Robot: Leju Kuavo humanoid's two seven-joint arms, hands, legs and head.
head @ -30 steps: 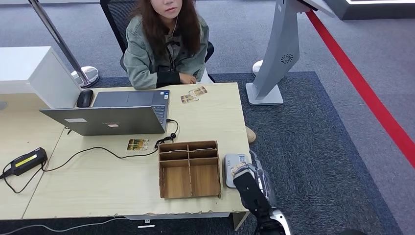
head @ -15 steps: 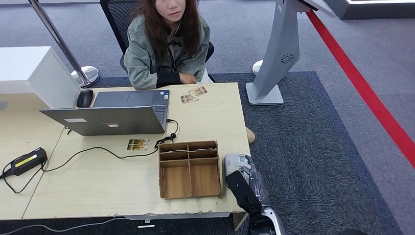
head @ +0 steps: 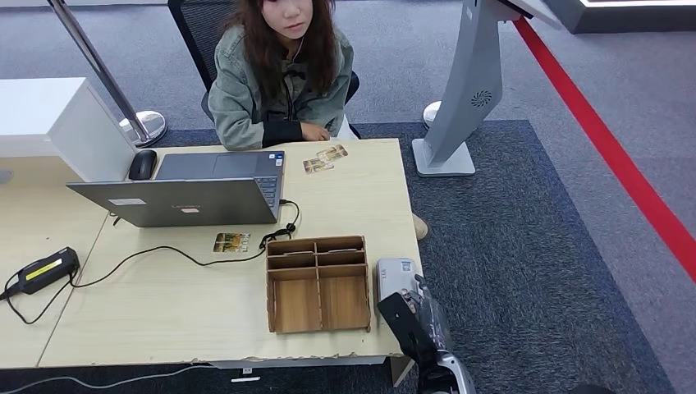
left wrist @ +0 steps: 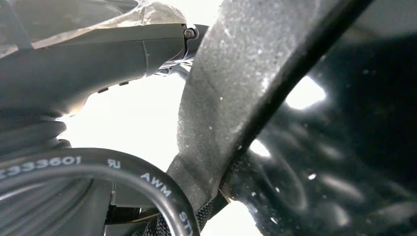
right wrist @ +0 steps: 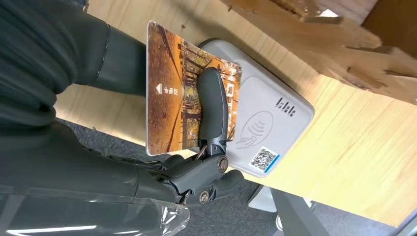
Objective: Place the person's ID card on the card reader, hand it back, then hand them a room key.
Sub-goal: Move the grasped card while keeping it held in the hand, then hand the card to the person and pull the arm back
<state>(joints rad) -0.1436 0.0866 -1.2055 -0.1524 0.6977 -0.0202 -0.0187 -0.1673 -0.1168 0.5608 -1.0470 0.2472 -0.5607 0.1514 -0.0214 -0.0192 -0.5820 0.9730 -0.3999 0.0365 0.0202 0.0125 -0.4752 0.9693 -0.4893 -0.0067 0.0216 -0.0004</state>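
The ID card (right wrist: 189,105) is pinched in the right robot hand (right wrist: 162,128), a dark finger pressed across its printed face, and is held just over the near end of the card reader (right wrist: 265,128). Whether card and reader touch cannot be told. The reader is seen at the tabletop (head: 164,304) edge, just beside the wooden organizer (head: 318,283). The first step, placing the card on the reader, is judged to be in hand. Next, the card needs to be held against the reader's marked face, without letting go. The left robot hand's state cannot be told from its wrist view. The person (head: 279,74) is seated across the tabletop.
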